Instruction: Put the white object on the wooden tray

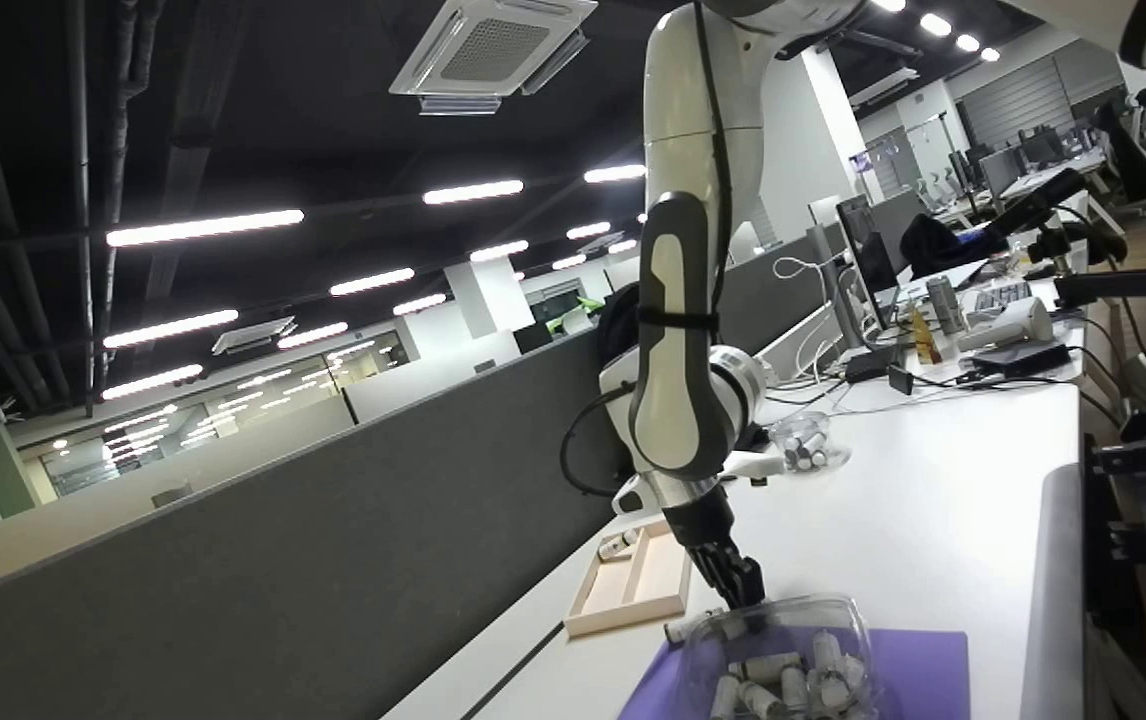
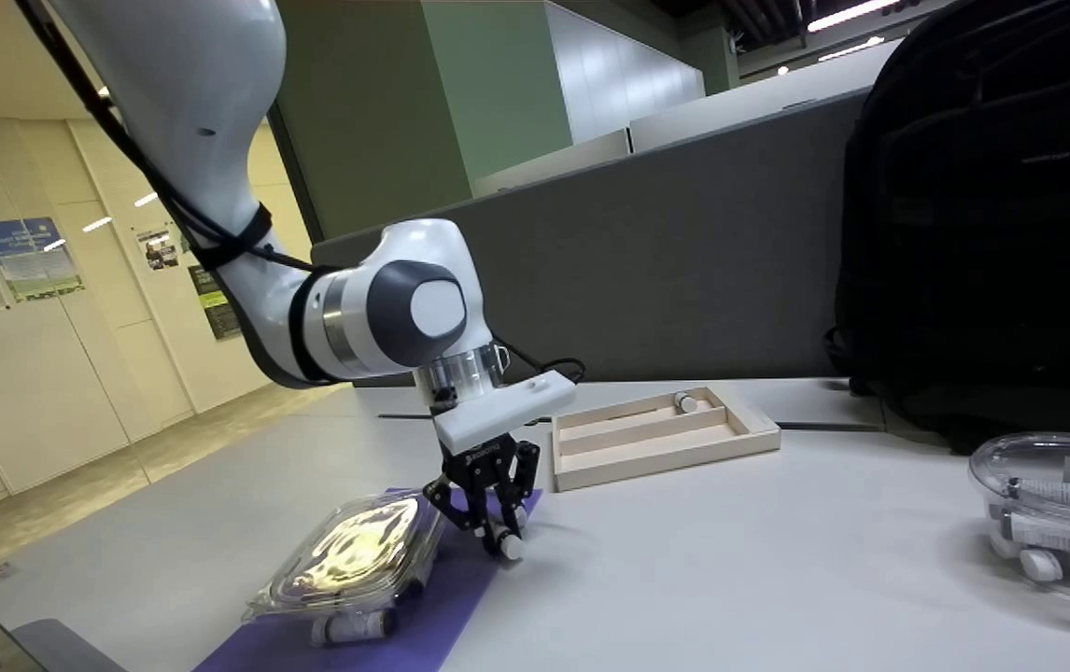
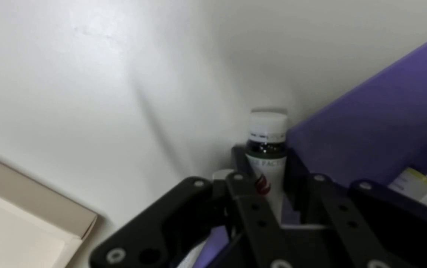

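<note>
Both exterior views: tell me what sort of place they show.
Most likely an open-plan office: a grey partition lines the white desktop in both exterior views, and an exterior view also shows a monitor and a keyboard.

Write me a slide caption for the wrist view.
The gripper clasps a white-capped bottle at the edge of a purple mat, a corner of the wooden tray showing at lower left.
</note>
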Tool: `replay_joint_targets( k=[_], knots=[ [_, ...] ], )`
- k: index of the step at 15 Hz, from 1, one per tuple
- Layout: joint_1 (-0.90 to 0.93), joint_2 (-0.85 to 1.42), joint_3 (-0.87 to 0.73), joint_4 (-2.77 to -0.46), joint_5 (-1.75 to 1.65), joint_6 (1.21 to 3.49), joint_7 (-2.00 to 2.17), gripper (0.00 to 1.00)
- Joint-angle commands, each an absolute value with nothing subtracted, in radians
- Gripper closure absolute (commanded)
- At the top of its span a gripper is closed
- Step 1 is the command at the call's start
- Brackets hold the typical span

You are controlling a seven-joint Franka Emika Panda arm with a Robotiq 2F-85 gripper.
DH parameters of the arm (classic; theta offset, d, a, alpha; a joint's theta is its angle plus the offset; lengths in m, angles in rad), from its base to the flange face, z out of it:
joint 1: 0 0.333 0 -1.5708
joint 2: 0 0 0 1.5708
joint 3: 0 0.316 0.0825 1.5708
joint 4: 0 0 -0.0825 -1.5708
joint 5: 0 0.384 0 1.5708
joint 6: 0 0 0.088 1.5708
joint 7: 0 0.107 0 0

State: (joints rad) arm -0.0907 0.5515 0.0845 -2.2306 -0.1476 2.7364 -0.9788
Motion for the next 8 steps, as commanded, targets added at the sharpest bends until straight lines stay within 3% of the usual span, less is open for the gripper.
replay_joint_targets(
  k=[1, 8],
  knots=[
    [-0.157, 0.44, 0.156, -2.315, -0.1, 2.756, -0.991, 0.93],
    [-0.239, 0.358, 0.22, -2.245, 0.101, 2.644, -1.061, 0.93]
  ],
)
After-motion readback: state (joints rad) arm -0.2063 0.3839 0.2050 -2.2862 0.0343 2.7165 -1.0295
